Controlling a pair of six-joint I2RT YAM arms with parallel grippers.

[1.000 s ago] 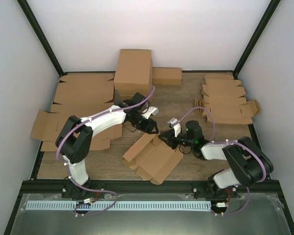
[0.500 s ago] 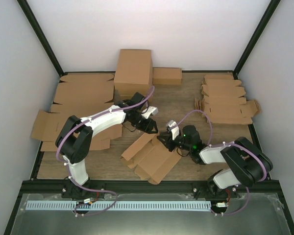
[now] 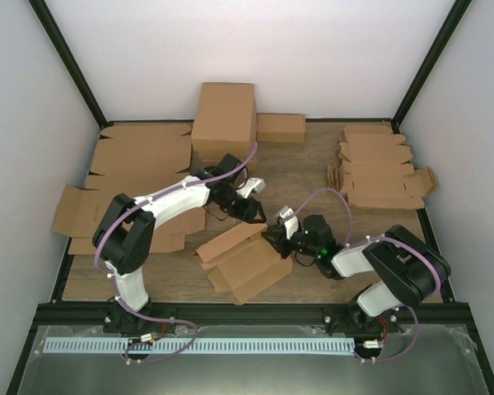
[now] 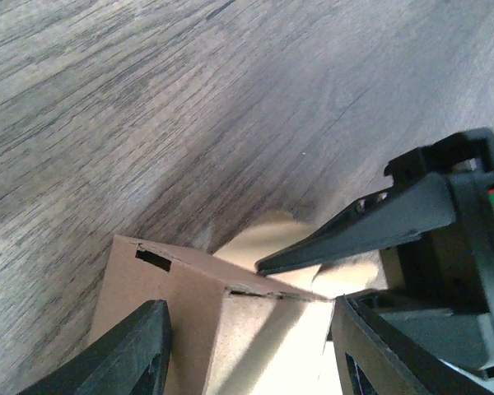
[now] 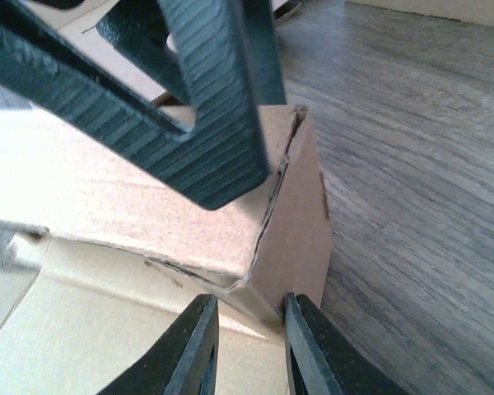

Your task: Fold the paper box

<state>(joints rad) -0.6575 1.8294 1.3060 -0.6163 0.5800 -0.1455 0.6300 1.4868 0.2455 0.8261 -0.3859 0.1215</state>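
Wood-grain table [image 3: 313, 164]. Near middle: partly folded paper box [image 3: 239, 259], flaps spread, resting on the boards. Far middle: tall brown carton [image 3: 224, 119], small closed box [image 3: 281, 127] just right of it. Left side: wide flat cardboard sheets [image 3: 140, 156], overlapping. Far right: pile of flat blanks [image 3: 379, 169].

Quantities: two robot arms, the left arm [image 3: 160, 206] and the right arm [image 3: 379, 257]; one partly formed paper box [image 3: 239, 262]; one tall carton [image 3: 224, 119]; one small closed box [image 3: 281, 127]. The flat blanks [image 3: 379, 169] at right number at least four. The large flat sheets [image 3: 140, 160] at left overlap; exact count indeterminate.
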